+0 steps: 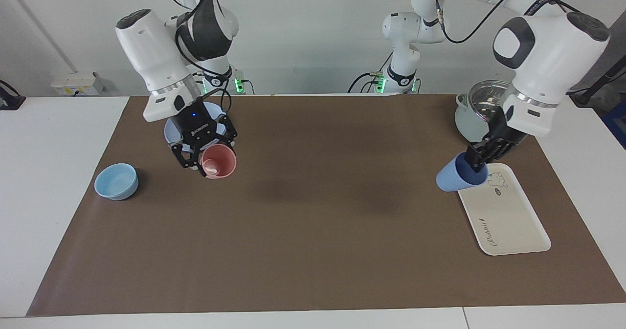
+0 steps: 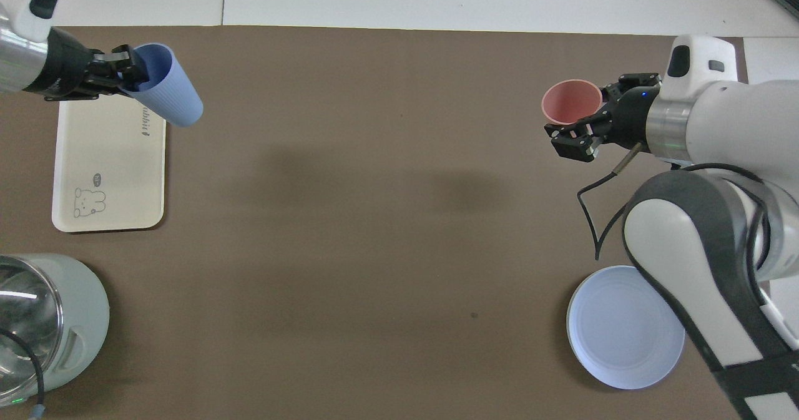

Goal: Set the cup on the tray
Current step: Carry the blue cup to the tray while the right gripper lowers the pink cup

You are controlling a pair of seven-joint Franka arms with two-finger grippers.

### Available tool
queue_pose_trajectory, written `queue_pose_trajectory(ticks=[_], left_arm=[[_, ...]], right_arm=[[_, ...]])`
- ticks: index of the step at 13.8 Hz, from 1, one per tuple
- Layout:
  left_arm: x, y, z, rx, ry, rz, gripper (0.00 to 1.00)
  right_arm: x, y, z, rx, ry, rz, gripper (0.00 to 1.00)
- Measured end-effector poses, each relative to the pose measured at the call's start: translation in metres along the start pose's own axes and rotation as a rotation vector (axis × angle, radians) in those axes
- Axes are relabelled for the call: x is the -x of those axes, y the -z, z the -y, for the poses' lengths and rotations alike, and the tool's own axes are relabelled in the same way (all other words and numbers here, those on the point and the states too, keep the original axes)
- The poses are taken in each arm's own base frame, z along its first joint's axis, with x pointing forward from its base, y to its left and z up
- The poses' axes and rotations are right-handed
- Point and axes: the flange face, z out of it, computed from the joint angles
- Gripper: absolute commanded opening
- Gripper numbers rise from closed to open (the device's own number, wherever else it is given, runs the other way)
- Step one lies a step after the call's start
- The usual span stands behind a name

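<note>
One brown mat [image 1: 303, 231] covers white table [image 1: 58, 197].

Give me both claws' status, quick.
Left claw: shut on the blue cup, tilted, over the tray.
Right claw: shut on the pink cup, raised.

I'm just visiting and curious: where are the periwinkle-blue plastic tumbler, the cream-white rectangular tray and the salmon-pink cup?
Periwinkle-blue plastic tumbler [image 1: 449, 179]: facing view, ribbed side wall.
Cream-white rectangular tray [image 1: 508, 216]: facing view, bare middle.
Salmon-pink cup [image 2: 571, 100]: overhead view, inside wall.
</note>
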Motion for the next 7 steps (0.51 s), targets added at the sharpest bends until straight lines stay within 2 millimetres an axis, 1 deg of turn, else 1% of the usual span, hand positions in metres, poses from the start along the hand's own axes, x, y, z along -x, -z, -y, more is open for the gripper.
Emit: queue_pose_trajectory(ticks=[1,2,3,4,5,6,7], left_arm=[[-0.003,-0.006,0.040,-0.010,-0.023,-0.027,0.00],[-0.001,-0.014,0.076,-0.022,-0.033,-0.057,0.00],[0.003,-0.022,0.107,-0.035,-0.026,-0.088,0.00],[0.006,-0.030,0.130,-0.047,-0.012,-0.114,0.00],[0.008,-0.036,0.146,-0.057,0.000,-0.133,0.00],[0.009,-0.041,0.154,-0.063,0.008,-0.146,0.00],[0.009,-0.048,0.156,-0.066,0.011,-0.155,0.00]], right_arm=[[0.015,-0.007,-0.015,-0.019,-0.017,-0.066,0.00],[0.031,-0.017,-0.029,-0.037,-0.035,-0.122,0.00],[0.047,-0.027,-0.041,-0.051,-0.052,-0.174,0.00],[0.063,-0.037,-0.053,-0.060,-0.068,-0.220,0.00],[0.079,-0.047,-0.065,-0.060,-0.081,-0.262,0.00],[0.096,-0.057,-0.074,-0.056,-0.087,-0.300,0.00],[0.113,-0.069,-0.083,-0.049,-0.088,-0.331,0.00]])
